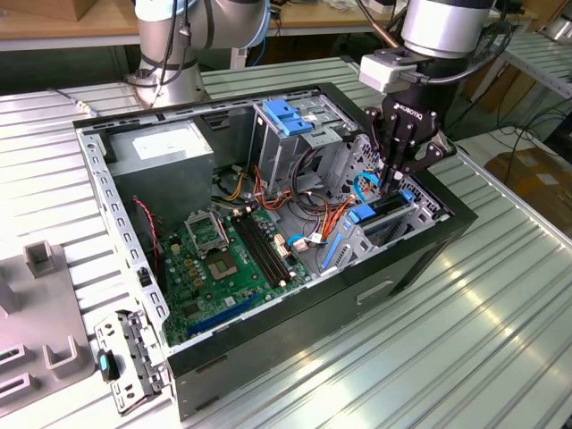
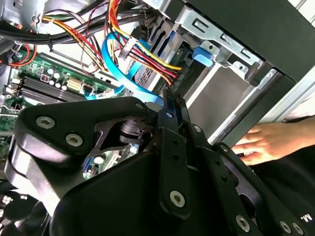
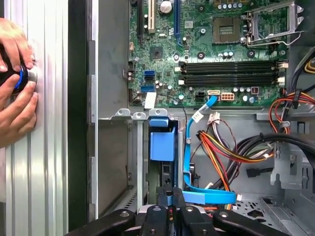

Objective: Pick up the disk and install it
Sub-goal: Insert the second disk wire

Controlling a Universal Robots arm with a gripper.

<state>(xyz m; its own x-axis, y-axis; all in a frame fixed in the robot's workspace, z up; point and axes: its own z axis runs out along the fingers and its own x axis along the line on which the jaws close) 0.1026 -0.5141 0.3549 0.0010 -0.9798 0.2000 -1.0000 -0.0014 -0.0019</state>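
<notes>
The disk (image 3: 162, 147) sits edge-on in its bay, mostly hidden, its end pinched by the end effector (image 3: 170, 196).

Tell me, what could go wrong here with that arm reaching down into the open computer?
The gripper sits low in the drive bay, beside a bundle of coloured wires and a blue flat cable; either could snag or get pinched, I'd guess. The blue carrier stands in a narrow metal slot, so a slight tilt might jam it. A person's hand rests close by, outside the case.

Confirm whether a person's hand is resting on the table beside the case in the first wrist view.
Yes: a person's hand lies on the ribbed table beside the case, gripping a small round object.
</notes>
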